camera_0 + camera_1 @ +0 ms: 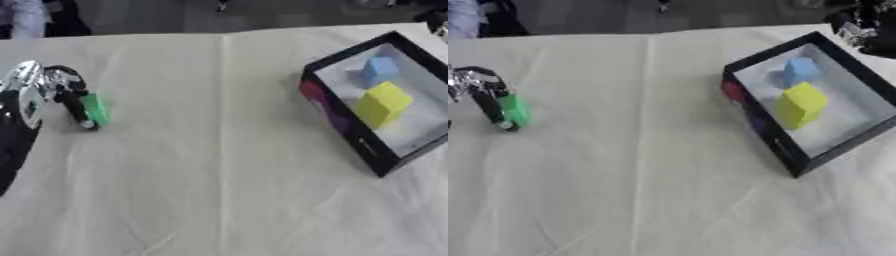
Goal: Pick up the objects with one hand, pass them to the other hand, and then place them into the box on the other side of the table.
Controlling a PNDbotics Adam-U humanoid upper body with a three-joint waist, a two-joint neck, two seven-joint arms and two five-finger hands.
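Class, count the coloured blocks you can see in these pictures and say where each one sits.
3. A blue block and a yellow block lie inside the box on the right; a green block is at the left hand. Others may be hidden.

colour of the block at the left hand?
Green block, clearest in the left eye view, at the left hand.
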